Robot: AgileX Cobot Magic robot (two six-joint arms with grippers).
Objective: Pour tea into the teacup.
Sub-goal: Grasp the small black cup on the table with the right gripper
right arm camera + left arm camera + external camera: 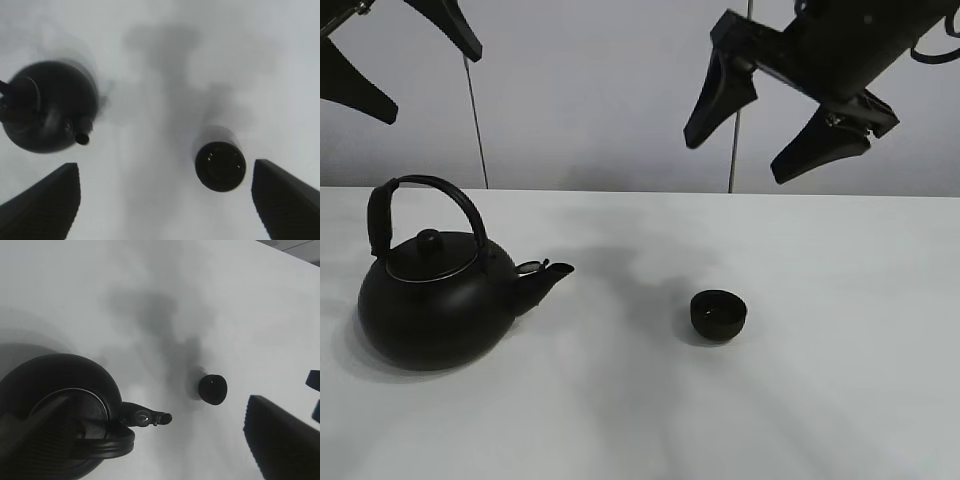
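left hand [432, 85] and right hand [738, 160] hang open, empty; a skewed grab could tip the kettle [435, 300] toward the teacup [718, 314] at 3 o'clock.

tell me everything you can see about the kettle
The kettle is big, round and matte black, and looks like metal. An arched handle is raised over a lid with a knob. Its short spout has a small fitting at the tip and points toward the teacup. It stands upright on the left of the white table, apart from the cup. Only the table touches it. The left gripper and right gripper hang open above. What it contains cannot be seen.
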